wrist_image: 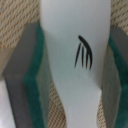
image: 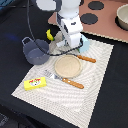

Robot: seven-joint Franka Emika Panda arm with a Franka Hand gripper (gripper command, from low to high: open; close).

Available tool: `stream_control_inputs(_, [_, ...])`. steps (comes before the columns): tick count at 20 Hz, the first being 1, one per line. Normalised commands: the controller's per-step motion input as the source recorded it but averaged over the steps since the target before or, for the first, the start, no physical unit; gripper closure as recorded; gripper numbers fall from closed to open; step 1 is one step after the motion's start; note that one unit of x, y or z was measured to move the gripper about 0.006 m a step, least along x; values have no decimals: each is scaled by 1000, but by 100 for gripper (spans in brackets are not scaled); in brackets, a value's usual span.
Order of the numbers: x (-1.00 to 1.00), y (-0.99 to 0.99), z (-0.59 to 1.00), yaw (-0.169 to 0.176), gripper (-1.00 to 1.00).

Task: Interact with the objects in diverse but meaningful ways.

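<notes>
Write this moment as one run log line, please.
tool: around white piece, contact unclear | pot: at mat's edge | yellow box: untouched

Ext view: high, angled down over the placemat (image: 70, 80), only lower arm visible. Wrist view: v. close, looks down between the gripper (wrist_image: 75, 70) pads. Shared: gripper zone + woven mat only.

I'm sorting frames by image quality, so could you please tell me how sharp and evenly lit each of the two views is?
Exterior view: soft and low in detail, evenly lit, with the print on the flat yellow box unreadable and the black table nearly featureless. Wrist view: heavily blurred at close range; the white object between the green finger pads looks washed out, with only its dark marks distinct.
</notes>
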Motion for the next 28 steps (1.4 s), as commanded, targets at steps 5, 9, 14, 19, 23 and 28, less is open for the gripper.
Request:
stream_control_inputs(5, [-325,211,918,136,100])
stream_control_inputs(9, [-333,176,955,123,100])
stream_control_inputs(14, [-333,-171,830,104,100])
stream_control_inputs(19, [-263,-675,665,44,100])
stream_control_inputs(23, [-259,-925,373,29,100])
stream_control_inputs(28, [-227,-950,226,20,100])
